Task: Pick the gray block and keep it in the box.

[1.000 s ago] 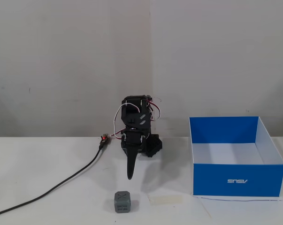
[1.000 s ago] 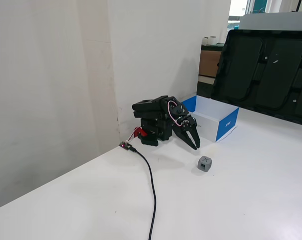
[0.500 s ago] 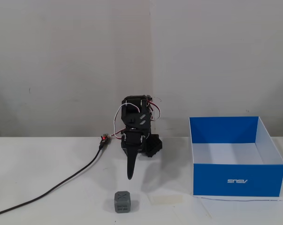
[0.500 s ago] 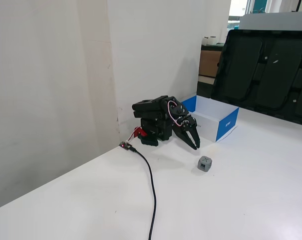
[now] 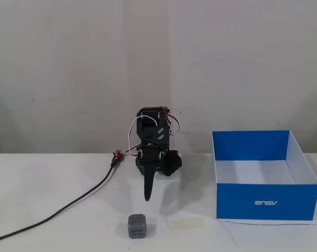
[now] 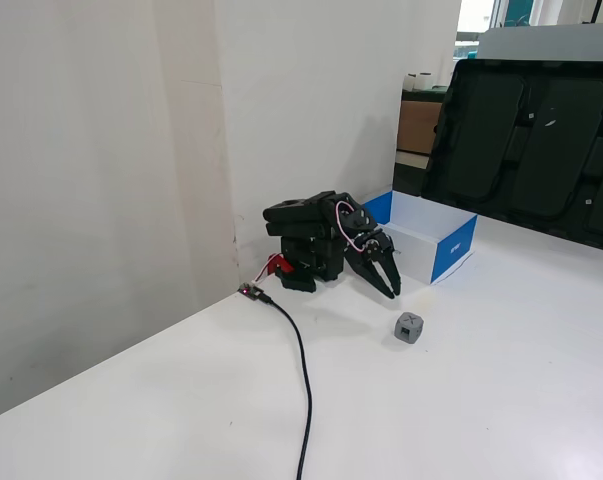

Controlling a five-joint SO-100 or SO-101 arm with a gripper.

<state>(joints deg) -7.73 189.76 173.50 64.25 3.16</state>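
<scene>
- Gripper [image 5: 147, 197] folded low, pointing down at the bench [image 5: 48, 189], fingers shut, pinching nothing.
- Gray block [image 5: 137, 226] on the bench just in front, apart from the fingertips, X upward.
- Box [image 5: 263, 202] rightmost, empty.

Soft, even indoor light fills both fixed views. The white counter [image 5: 53, 210] carries only faint shadows. Both pictures are slightly soft and grainy, without glare.
</scene>
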